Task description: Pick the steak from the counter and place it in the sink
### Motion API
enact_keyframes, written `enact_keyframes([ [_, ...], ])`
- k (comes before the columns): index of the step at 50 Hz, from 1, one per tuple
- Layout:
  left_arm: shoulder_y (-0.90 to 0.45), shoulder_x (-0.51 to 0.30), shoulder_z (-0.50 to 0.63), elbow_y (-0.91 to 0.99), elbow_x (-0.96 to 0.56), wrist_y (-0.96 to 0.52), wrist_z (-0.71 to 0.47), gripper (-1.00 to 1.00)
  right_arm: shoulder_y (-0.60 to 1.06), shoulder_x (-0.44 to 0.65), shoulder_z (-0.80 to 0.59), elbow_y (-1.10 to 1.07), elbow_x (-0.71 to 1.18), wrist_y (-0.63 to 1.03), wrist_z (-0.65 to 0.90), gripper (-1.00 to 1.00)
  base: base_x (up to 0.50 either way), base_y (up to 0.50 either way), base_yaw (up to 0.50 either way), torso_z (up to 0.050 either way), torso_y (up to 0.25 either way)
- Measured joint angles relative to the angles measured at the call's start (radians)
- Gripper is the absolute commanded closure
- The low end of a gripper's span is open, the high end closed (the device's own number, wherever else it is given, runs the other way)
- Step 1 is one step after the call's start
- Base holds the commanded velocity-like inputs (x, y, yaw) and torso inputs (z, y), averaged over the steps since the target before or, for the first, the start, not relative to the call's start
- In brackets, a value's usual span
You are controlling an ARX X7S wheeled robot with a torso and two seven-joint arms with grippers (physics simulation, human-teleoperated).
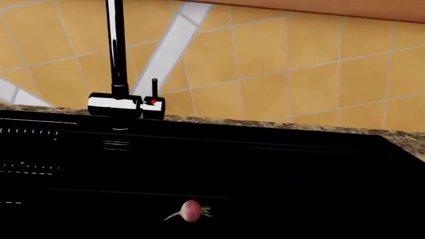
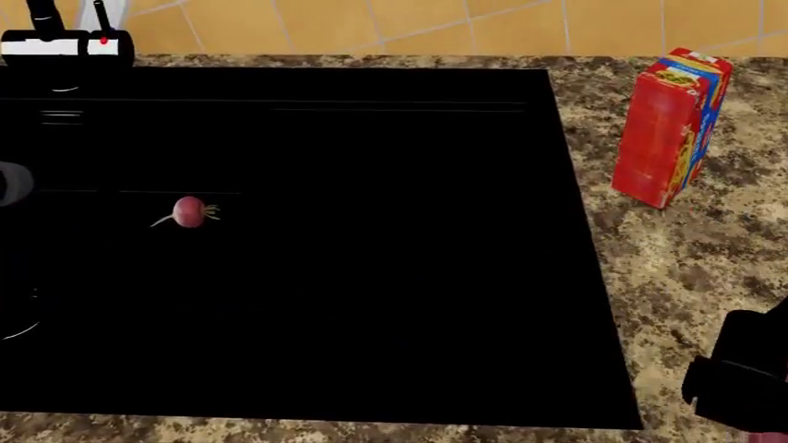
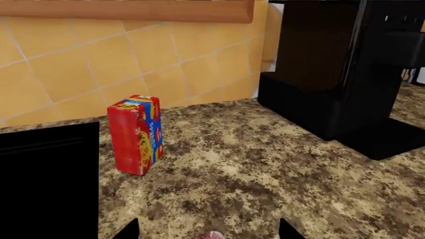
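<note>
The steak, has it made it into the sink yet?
Not yet. The black sink holds only a small radish. The right wrist view shows a sliver of pinkish steak low between the right end effector fingertips, over the speckled counter near a red box. Whether it is gripped cannot be told. Carrying it over and releasing it remain.

Legible text: none. Red carton (image 2: 669, 127) with blue and yellow printing, standing on the counter (image 2: 689, 277) near its back edge; lettering was too blurred to read.
</note>
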Motion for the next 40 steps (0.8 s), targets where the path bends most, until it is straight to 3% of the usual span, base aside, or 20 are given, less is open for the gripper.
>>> enact_keyframes([
  [18, 0.005, -0.001, 0.010, -0.021, 0.002, 0.020, 0.000, -1.00, -0.143, 0.012, 0.074, 0.029, 0.123, -0.058, 0.100, -1.00, 0.00, 0.00, 0.00, 0.000, 0.000],
  [40, 0.012, 0.000, 0.023, -0.029, -0.004, 0.031, 0.001, -1.00, -0.151, -0.064, 0.040, 0.100, -0.057, -0.058, -0.068, -1.00, 0.00, 0.00, 0.00, 0.000, 0.000],
])
